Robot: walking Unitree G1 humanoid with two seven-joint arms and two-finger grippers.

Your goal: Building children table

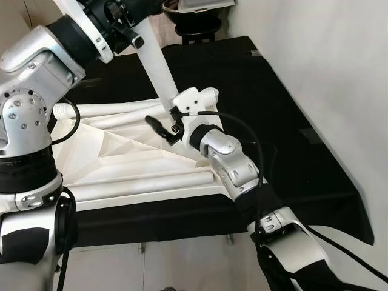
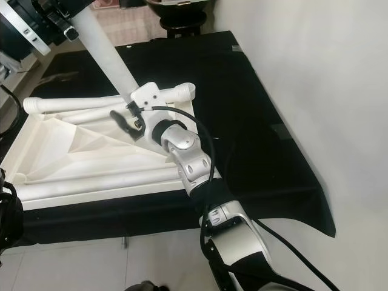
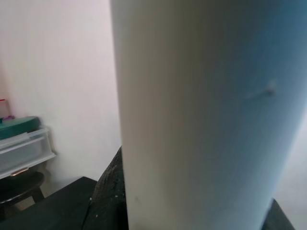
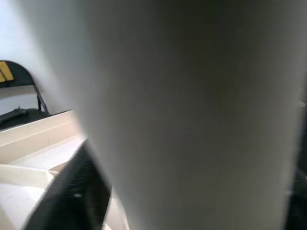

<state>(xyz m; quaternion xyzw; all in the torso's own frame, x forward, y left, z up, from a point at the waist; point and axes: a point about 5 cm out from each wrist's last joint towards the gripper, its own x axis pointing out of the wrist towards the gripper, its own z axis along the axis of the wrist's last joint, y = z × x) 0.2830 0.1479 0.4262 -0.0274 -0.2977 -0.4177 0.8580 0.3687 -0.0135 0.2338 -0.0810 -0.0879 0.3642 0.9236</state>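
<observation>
A white children's tabletop (image 1: pixel 130 154) lies upside down on a black cloth (image 1: pixel 279 121). A white table leg (image 1: pixel 159 66) slants up from beside the corner socket (image 1: pixel 195 98) at the tabletop's far right corner. My left gripper (image 1: pixel 124 27) is shut on the leg's upper end; in the left wrist view the leg (image 3: pixel 201 115) is very close. My right gripper (image 1: pixel 167 124) sits at the leg's lower end beside the socket, one black finger (image 1: pixel 155 122) jutting left, the leg (image 4: pixel 192 115) lying between its fingers.
Two more white legs lie on the tabletop, one along the far edge (image 1: pixel 121 110) and one along the near edge (image 1: pixel 145 180). A black stool (image 1: pixel 195 23) stands beyond the cloth. A pale wall (image 1: pixel 339 73) runs along the right.
</observation>
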